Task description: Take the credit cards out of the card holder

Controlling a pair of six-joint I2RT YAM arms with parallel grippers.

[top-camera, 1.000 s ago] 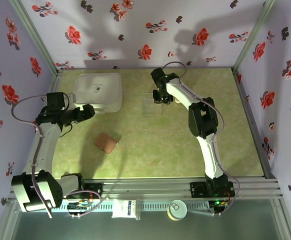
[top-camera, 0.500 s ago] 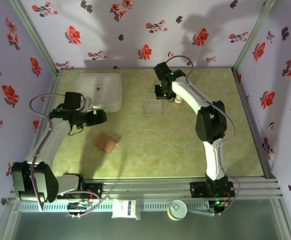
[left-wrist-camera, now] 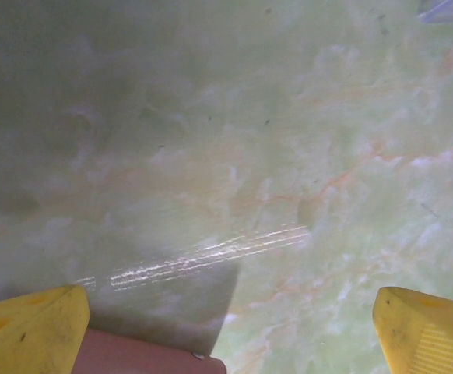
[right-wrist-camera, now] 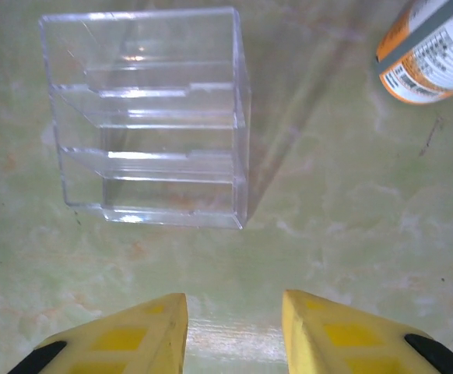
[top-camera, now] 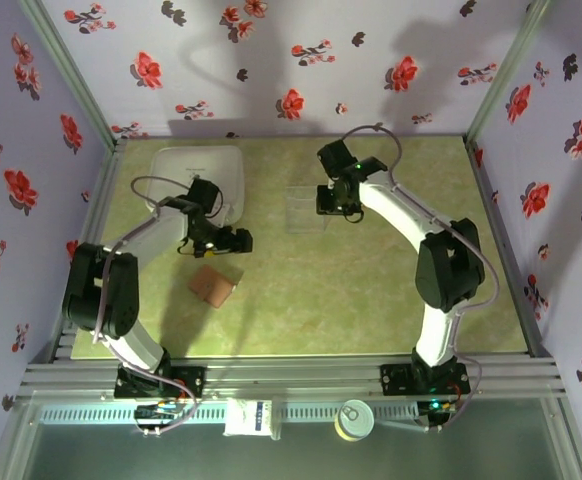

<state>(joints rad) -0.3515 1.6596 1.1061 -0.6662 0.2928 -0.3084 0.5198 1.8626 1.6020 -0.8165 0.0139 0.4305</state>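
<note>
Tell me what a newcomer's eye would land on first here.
The left gripper, wide open, hangs just beyond the small tan card holder lying alone on the green table. Farther back, the right gripper, empty, points down beside the clear plastic tray, with an orange-labelled bottle close by.

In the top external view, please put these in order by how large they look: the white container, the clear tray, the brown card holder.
1. White container, clearly the largest.
2. Clear tray.
3. Card holder, which looks only slightly smaller than the tray, so the order of these two is unsure.
</note>
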